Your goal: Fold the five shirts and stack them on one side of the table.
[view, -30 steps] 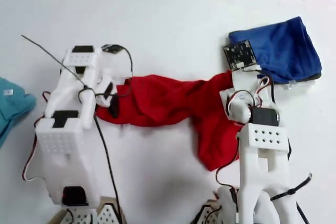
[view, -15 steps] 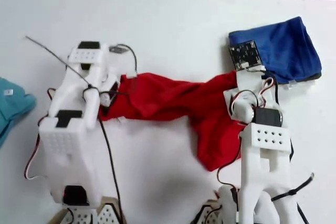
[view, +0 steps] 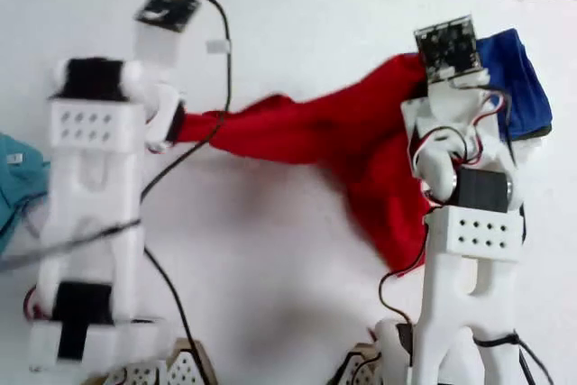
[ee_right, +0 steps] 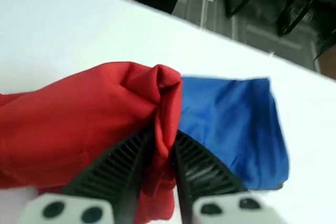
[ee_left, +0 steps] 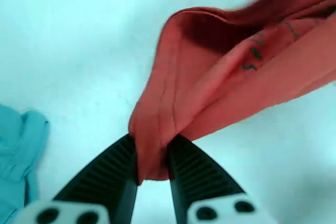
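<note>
- My left gripper [ee_left: 152, 141] is closed on one bunched end of the red shirt [ee_left: 220, 82]. The cloth is pinched tight between both ribbed fingers [ee_left: 113, 169].
- My right gripper [ee_right: 163, 132] is clamped the same way on the shirt's other end, with a fold of red standing up between its fingers [ee_right: 202, 166].
- In the high view the red shirt [view: 306, 128] stretches across the middle of the table [view: 297, 33] from my left gripper [view: 171, 123] to my right one [view: 433, 87]. A loose part of it trails toward the near edge beside my right arm.
- The blue shirt [view: 523, 87] lies folded at the far right of the table, just beyond my right gripper. In my right wrist view the pinched red end sits in front of it [ee_right: 231, 124].
- The teal shirt [view: 18, 178] lies crumpled at the left edge, well apart from the red one. My left wrist view also shows it [ee_left: 18, 150].
</note>
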`<action>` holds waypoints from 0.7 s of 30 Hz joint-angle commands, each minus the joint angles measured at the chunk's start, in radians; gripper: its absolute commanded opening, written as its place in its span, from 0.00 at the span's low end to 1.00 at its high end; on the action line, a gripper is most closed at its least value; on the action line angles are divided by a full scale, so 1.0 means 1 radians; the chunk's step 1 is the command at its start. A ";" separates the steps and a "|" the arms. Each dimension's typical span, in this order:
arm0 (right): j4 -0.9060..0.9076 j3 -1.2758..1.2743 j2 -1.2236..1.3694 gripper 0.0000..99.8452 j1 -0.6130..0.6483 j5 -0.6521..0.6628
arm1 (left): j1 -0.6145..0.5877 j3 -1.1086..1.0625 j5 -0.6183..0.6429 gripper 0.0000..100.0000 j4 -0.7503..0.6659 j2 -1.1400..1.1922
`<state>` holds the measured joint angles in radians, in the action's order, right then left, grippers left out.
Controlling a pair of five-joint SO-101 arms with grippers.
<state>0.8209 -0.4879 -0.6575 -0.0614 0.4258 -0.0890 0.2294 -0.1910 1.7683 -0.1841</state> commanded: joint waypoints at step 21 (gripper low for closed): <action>0.124 0.399 -0.288 0.02 0.074 -0.074 | -0.172 0.294 0.078 0.03 0.018 -0.196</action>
<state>0.9605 -0.1381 -0.8769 0.0077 0.3629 -0.2440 0.4657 -0.1496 1.7699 -0.3483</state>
